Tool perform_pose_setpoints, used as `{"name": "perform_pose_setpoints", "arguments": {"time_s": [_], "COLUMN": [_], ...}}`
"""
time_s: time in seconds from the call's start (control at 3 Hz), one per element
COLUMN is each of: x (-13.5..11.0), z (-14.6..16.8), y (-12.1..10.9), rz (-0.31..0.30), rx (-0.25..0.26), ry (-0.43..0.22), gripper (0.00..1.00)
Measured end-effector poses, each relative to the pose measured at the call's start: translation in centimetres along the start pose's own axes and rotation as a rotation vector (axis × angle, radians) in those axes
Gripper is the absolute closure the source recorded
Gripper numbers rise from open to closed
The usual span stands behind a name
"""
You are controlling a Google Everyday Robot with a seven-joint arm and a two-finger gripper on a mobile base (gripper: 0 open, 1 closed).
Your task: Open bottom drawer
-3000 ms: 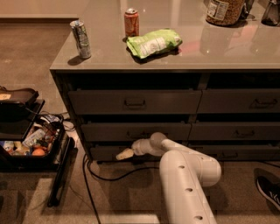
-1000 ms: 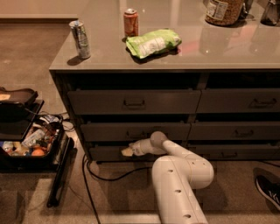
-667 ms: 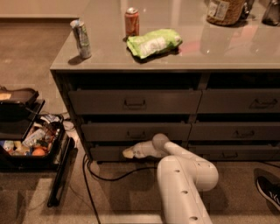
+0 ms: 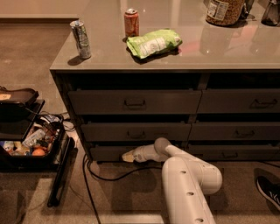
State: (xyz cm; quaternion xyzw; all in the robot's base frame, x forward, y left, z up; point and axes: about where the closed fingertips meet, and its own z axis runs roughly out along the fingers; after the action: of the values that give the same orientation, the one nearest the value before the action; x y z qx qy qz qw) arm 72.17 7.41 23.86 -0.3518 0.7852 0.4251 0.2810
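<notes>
Grey desk (image 4: 205,54) carrying cans and snacks

The gripper (image 4: 127,156) hangs low at the desk's front, near the floor. On the top well above it, a silver can (image 4: 81,39) stands up and left, a red can (image 4: 131,22) directly above, a green bag (image 4: 154,43) lies just right, and a jar (image 4: 225,11) stands far right.

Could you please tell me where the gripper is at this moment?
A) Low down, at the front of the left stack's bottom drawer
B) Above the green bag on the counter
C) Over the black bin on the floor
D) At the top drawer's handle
A: the gripper sits near the floor, right at the slim front of the bottom drawer.
</notes>
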Motion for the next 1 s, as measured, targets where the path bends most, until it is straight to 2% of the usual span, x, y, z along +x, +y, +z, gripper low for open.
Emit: {"name": "perform_pose_setpoints", "arguments": {"time_s": [0.33,0.67,1.0], "x": [0.0,-0.2,-1.8], "z": [0.0,0.5,0.4], "y": [0.0,-0.9,-1.8], "rz": [0.000,0.000,-0.030], "rx": [0.000,0.039,0.090], "ry": [0.000,0.014,0.001], "gripper": [0.58,0.35,0.12]}}
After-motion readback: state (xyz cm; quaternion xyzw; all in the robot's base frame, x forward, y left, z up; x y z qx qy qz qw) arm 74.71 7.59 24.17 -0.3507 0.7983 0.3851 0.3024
